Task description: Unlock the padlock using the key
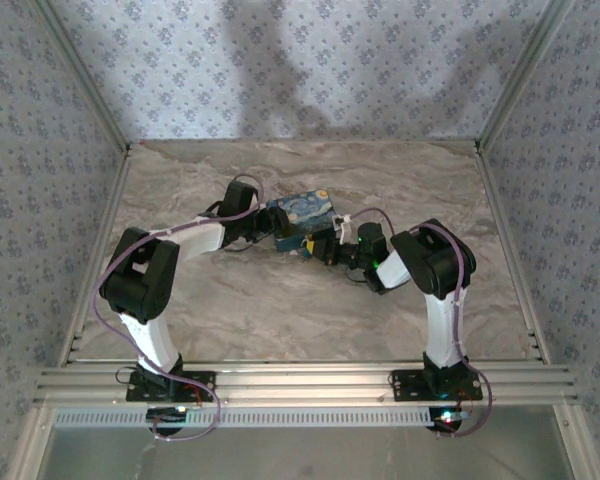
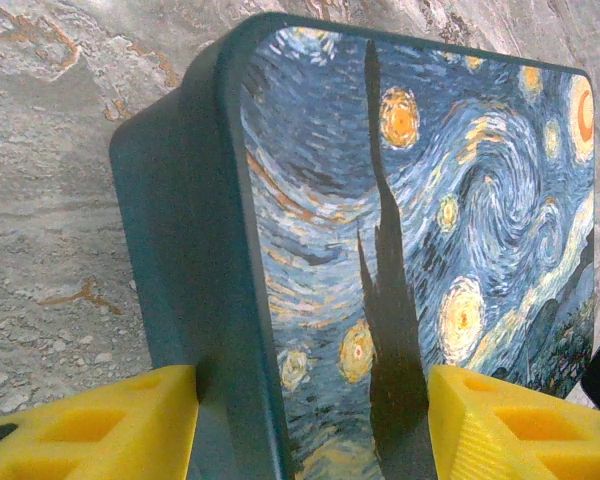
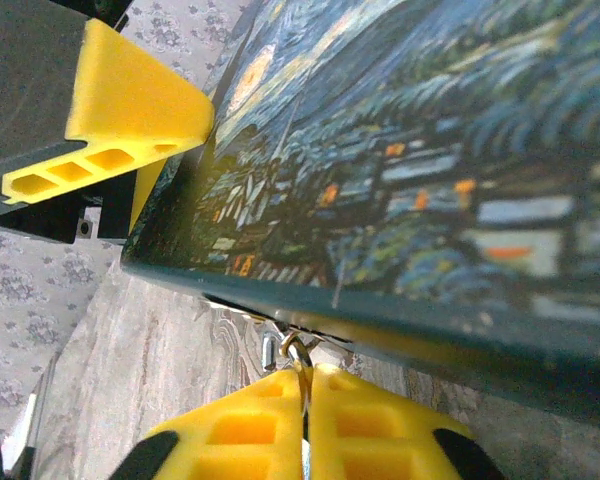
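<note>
The right gripper [image 3: 302, 385] was clenched, its yellow fingers pressed flat together on a thin sliver of metal, most likely the key [image 3: 303, 405], whose long axis ran straight out along the fingers. Just beyond the fingertips, touching or nearly so, a small bright metal piece hung under the front rim of the painted box [image 3: 400, 180]; that looked to be the padlock [image 3: 273, 350], though it was too small to make out the keyhole. The lock therefore lay dead ahead of the right arm, which was much the nearer to it. On the far side, the left gripper [image 2: 310, 420] straddled the box's left edge, one finger over the lid and the other by the side wall. The box sat mid-table [image 1: 280, 320] between the two arms.
</note>
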### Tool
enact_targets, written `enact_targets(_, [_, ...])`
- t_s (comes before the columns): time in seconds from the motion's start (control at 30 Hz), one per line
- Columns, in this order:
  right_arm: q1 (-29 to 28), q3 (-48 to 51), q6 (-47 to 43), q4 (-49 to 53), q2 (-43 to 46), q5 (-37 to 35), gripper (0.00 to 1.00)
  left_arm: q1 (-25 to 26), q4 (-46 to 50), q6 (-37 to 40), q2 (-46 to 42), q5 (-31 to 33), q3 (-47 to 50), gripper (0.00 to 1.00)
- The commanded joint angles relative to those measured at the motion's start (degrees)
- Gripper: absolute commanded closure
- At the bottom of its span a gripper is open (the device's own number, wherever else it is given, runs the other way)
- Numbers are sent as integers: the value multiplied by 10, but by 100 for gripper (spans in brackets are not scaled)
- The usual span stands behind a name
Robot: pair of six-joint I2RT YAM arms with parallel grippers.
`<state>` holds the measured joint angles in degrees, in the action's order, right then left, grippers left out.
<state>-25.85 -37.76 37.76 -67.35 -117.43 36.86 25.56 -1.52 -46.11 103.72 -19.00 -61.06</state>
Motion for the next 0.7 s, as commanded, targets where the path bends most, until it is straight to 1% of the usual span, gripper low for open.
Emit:
enact_targets(0.0, [2,0,5,-3,-6,-7,95,6,35,2,18,14,16,40])
enact_targets(0.17, [8,16,43,-37,-4,-31,100,9,31,1,15,17,27,40])
enact_targets(0.37, [11,44,90,-73,16,-81,100,19,25,-4,3,23,49,40])
enact_targets(0.47, [13,60,129,-104,22,-106,100,25,20,-9,-5,25,61,40])
enact_targets(0.57, [13,67,162,-124,21,-121,100,32,18,-13,-14,28,72,40])
enact_targets(0.67, [8,64,172,-124,24,-124,100,41,17,-16,-21,29,80,40])
